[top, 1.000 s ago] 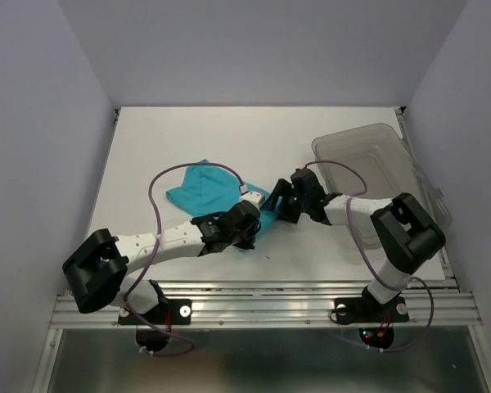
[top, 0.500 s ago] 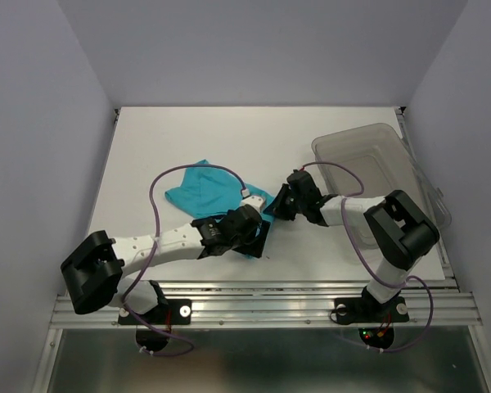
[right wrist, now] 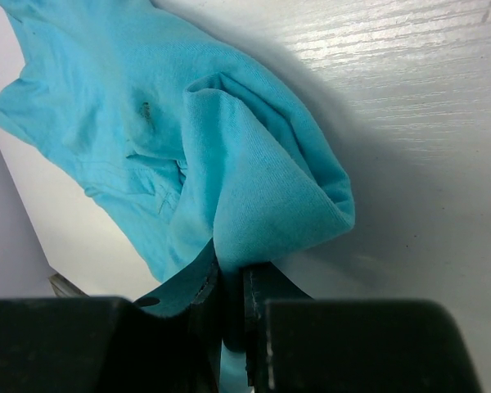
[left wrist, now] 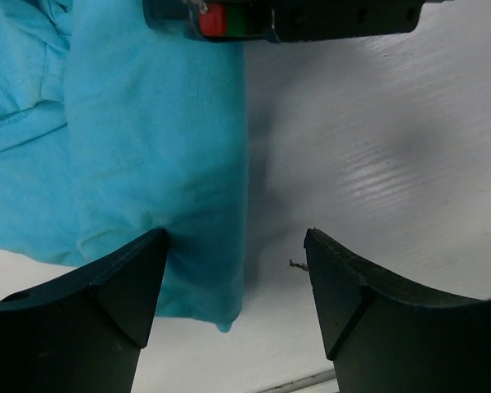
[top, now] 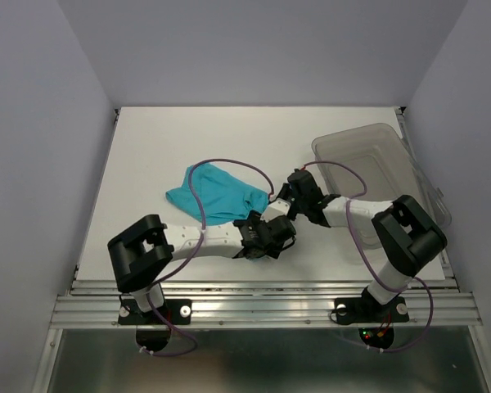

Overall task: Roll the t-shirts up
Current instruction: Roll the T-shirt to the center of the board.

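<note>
T-shirt (right wrist: 262, 188), apparently pinched in right tool (right wrist: 232, 283)

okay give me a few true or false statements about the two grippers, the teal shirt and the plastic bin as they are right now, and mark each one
1. The right gripper is pinching a fold of the t-shirt. True.
2. The left gripper is clamped shut on the cloth. False: it is open, its fingers standing apart over the shirt's edge.
3. The t-shirt lies inside the bin. False: it lies on the table, to the left of the bin in the top view.
4. Both grippers are at the end of the shirt nearer the bin. True.
</note>
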